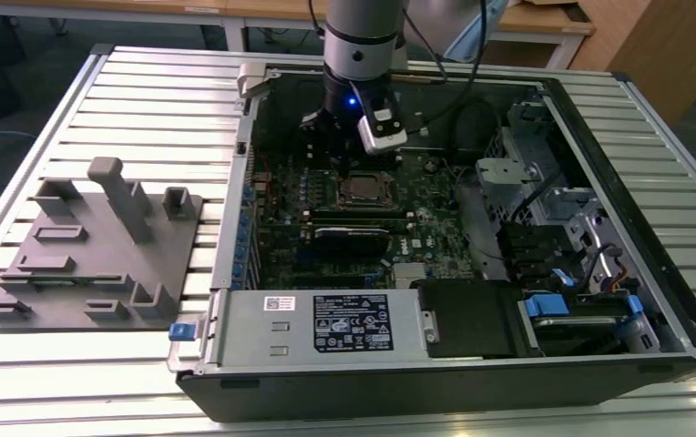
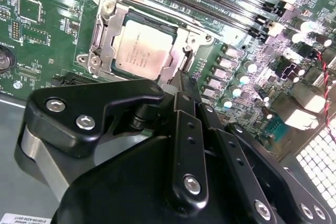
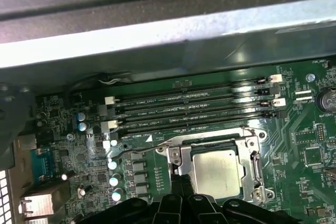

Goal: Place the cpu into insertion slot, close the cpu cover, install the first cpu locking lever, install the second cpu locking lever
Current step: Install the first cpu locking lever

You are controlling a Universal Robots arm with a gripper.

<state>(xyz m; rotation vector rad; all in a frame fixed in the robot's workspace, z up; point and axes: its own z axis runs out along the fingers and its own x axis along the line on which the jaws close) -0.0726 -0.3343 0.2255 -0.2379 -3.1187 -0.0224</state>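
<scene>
The cpu lies flat in the insertion slot on the green motherboard, its silver-tan top showing through the window of the cpu cover, which lies down over it. In the first wrist view the cpu and the cover frame show the same. A thin silver locking lever runs along the socket edge beside the memory slots, also visible as a wire lever. My gripper hangs over the socket's side edge with its black fingers together, tips just off the cover frame. Whether they touch a lever is unclear.
The motherboard sits inside an open computer case on a slatted table. Long black memory slots run beside the socket. A power supply and drive cage fill the near end. A grey fixture plate stands at the exterior view's left.
</scene>
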